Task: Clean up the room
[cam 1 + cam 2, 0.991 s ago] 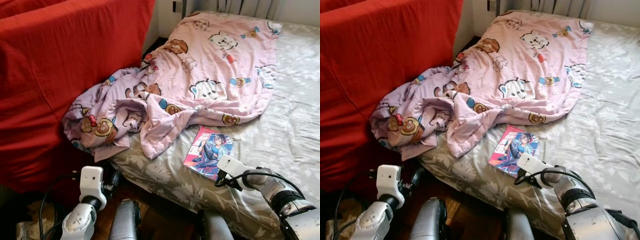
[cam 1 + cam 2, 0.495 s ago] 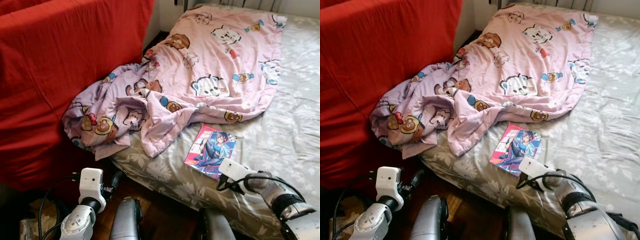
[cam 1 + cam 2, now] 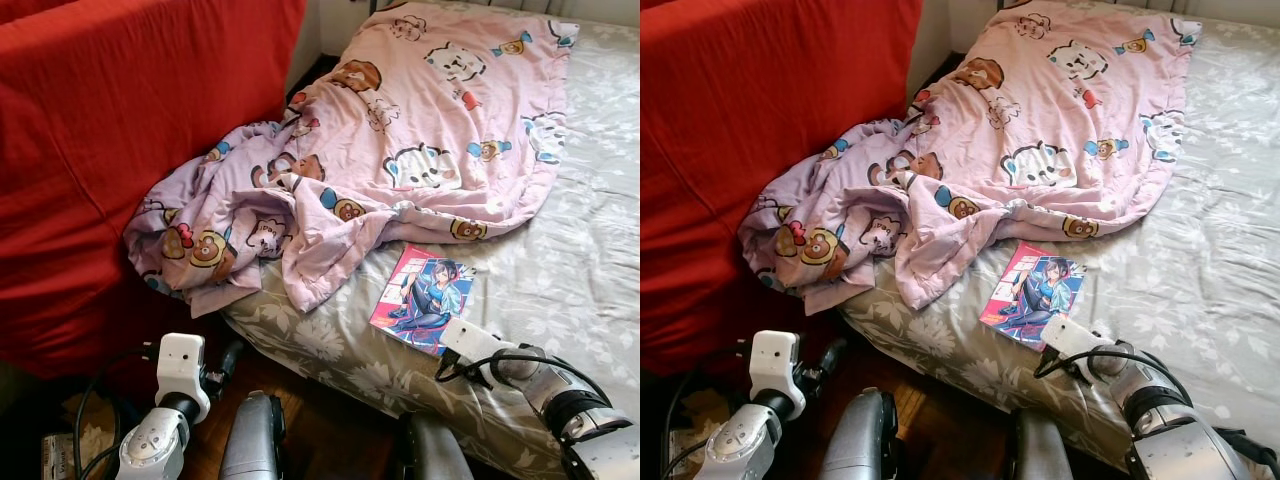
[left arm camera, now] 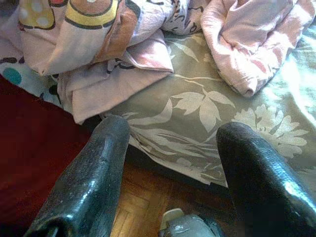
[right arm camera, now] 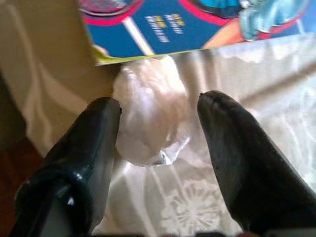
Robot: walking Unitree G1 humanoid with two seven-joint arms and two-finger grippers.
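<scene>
The left claw [image 4: 168, 168] is idling open and empty by the bed [image 3: 320, 345] edge, in front of the rumpled blanket [image 3: 400, 150]. The right claw [image 5: 158, 143] is spreading around a crumpled plastic wrapper [image 5: 148, 118] beside the book [image 3: 425, 298], readying a pickup.

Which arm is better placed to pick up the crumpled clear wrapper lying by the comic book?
The right. The right gripper is open around the wrapper beside the comic book, while the left gripper hovers by the bed edge.

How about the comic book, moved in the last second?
No. The comic book keeps its spot beside the pink blanket's hem; the camera shifted.
</scene>
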